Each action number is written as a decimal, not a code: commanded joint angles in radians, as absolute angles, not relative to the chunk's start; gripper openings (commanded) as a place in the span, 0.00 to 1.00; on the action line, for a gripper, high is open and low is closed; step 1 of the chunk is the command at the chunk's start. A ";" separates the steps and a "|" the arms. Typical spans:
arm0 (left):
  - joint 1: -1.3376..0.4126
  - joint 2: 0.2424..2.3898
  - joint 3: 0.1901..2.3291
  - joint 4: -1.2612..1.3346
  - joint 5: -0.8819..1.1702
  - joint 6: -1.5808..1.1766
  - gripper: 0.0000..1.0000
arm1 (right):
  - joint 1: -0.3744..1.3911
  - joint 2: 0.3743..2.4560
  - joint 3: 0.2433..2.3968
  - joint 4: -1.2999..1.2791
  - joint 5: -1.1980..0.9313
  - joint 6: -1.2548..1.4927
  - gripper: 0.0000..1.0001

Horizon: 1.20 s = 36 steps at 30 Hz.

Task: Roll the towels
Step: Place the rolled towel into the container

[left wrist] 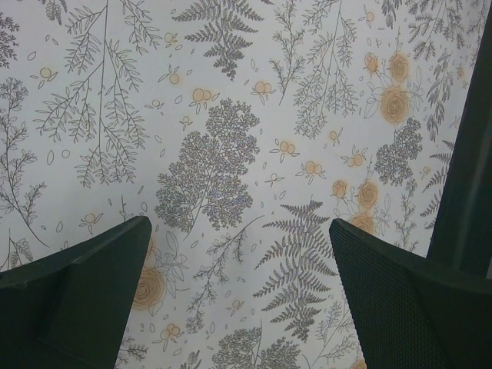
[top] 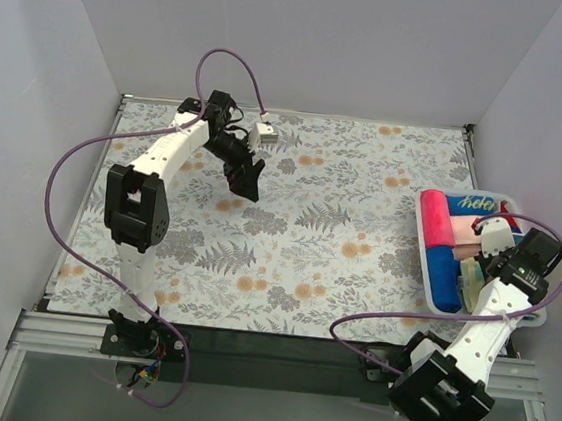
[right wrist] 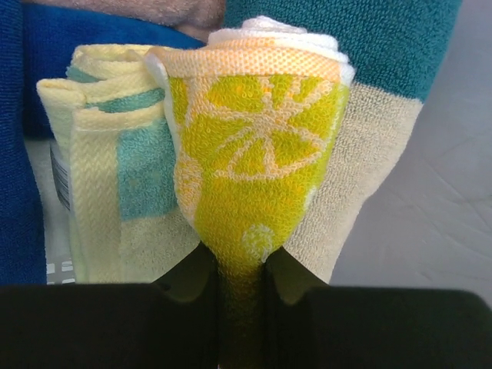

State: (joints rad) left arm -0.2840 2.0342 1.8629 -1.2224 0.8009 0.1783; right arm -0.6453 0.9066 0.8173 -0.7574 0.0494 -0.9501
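The right claw [right wrist: 238,269] is clenched on a fold of the yellow citrus-print towel [right wrist: 254,177], which sits inside the white basket [top: 439,310] beside a pink rolled towel [top: 434,219] and a blue rolled towel [top: 443,273]. The left claw [left wrist: 238,227] hangs released over the floral bench covering [top: 343,197], well apart from the basket.

In the right wrist view the lemon-print towel [right wrist: 254,154] vanished at its lower end into the right gripper [right wrist: 242,280], whose dark fingers [right wrist: 369,327] were blurred and cut by the bottom edge. The blue towel [right wrist: 15,154] ran off the left edge and the teal-and-beige towel [right wrist: 384,92] off the top. A greyish patch [right wrist: 60,173] was too blurred to identify. From above, the right wrist hid that gripper and part of the basket [top: 438,310]. The left gripper [left wrist: 238,223] was in plain view.
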 commanded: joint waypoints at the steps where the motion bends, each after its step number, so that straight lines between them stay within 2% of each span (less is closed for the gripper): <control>1: -0.290 2.026 1.876 -1.229 0.833 0.183 0.98 | -0.644 0.887 0.769 -0.772 0.032 -0.986 0.01; 8: -0.290 2.013 1.850 -1.226 0.841 0.184 0.98 | -0.643 0.962 0.865 -0.946 -0.122 -0.868 0.01; 17: -0.291 2.003 1.821 -1.224 0.850 0.183 0.98 | -0.643 0.959 0.891 -1.017 -0.196 -0.873 0.01; 28: -0.298 2.016 1.847 -1.238 0.851 0.183 0.98 | -0.644 1.026 0.870 -0.997 -0.137 -0.801 0.02; 30: -0.296 2.013 1.842 -1.239 0.850 0.184 0.98 | -0.643 1.032 0.887 -0.991 -0.123 -0.793 0.07; 31: -0.298 2.014 1.841 -1.241 0.850 0.184 0.98 | -0.644 1.034 0.894 -0.991 -0.114 -0.789 0.16; 33: -0.298 2.011 1.835 -1.239 0.851 0.186 0.98 | -0.643 1.035 0.920 -0.994 -0.106 -0.779 0.24; 34: -0.296 2.011 1.832 -1.236 0.851 0.186 0.98 | -0.644 1.032 0.926 -0.996 -0.104 -0.778 0.32; 36: -0.296 2.013 1.829 -1.233 0.853 0.184 0.98 | -0.644 1.022 0.949 -1.000 -0.107 -0.779 0.39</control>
